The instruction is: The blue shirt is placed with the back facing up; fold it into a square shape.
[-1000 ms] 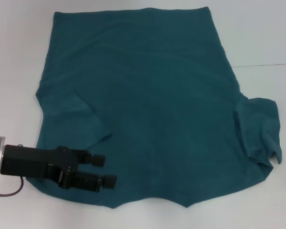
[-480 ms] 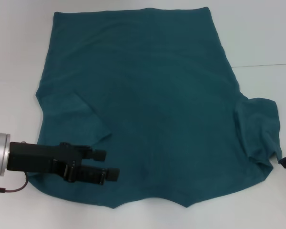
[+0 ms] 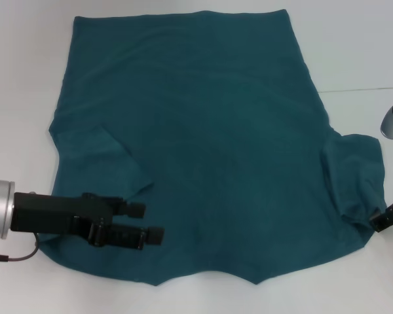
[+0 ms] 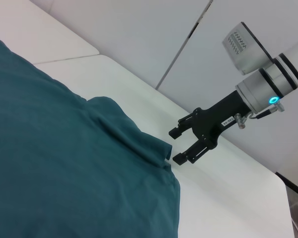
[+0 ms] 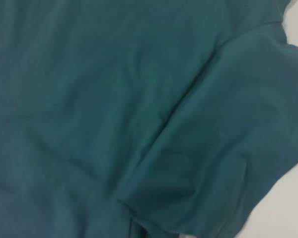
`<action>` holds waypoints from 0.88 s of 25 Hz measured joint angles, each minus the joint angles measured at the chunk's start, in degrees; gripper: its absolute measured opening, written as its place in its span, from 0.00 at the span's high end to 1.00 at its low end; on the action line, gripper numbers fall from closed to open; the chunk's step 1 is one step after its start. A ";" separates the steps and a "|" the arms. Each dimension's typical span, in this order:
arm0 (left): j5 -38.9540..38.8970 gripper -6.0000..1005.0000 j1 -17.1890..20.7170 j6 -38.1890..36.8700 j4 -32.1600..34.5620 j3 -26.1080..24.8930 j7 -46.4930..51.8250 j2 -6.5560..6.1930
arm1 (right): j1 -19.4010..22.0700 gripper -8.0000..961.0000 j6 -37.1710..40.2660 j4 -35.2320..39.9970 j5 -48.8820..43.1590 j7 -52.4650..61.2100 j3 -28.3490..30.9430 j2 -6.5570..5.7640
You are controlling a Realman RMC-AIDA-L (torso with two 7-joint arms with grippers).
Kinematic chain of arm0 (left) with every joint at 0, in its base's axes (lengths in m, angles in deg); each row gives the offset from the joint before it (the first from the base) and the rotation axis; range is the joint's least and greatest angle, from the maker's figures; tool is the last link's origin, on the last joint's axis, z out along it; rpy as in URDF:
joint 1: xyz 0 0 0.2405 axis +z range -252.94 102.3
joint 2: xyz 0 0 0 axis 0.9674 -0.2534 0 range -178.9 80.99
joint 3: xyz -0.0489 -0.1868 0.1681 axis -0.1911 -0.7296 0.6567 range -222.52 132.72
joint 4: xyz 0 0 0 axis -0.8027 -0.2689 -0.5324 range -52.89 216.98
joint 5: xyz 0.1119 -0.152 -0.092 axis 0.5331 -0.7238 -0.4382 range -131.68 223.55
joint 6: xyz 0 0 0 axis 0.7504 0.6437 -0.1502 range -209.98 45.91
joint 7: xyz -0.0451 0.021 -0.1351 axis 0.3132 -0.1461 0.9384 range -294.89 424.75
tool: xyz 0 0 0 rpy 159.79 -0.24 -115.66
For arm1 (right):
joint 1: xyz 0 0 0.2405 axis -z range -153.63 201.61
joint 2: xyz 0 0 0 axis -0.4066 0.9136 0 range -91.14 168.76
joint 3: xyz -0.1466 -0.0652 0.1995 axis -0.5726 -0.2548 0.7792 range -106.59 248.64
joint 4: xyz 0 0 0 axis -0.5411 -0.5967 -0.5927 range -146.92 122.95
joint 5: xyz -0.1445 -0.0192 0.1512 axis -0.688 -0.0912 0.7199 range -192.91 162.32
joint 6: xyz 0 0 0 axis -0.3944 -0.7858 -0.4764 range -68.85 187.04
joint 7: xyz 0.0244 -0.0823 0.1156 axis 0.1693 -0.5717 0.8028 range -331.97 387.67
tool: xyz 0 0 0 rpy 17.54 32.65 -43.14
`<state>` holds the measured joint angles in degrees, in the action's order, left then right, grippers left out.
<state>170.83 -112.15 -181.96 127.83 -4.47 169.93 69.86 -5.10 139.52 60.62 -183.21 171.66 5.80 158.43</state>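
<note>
I see the blue shirt point(image 3: 203, 144) spread flat, collar end nearest me; my right gripper point(image 4: 181, 145), fingers apart and empty, sits just right of its right sleeve point(image 3: 357, 183); left gripper point(image 3: 147, 221) open over the left shoulder

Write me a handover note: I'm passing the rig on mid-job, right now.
Left claw: open, over the shirt's near left part, beside the left sleeve, which is folded in onto the body.
Right claw: open, at the edge of the right sleeve, holding nothing.
Shirt: flat on the white table, plain side up, right sleeve spread out and rumpled.
Done: left sleeve in.
Left: fold the right sleeve in, then fold the body into a square.
</note>
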 joint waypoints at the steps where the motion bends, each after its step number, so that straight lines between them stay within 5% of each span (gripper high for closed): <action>1: 0.00 0.08 0.00 0.09 0.00 0.00 0.06 0.00 | -0.13 0.05 -0.28 -0.38 -0.01 0.17 -0.05 0.00; 22: 0.00 0.08 0.22 1.28 0.01 -0.01 0.38 0.45 | -0.97 0.05 -4.28 -4.82 -0.13 2.86 -1.16 -1.07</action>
<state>170.83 -111.92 -180.68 127.84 -4.48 170.31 70.31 -6.07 135.25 55.80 -183.34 174.52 4.63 157.36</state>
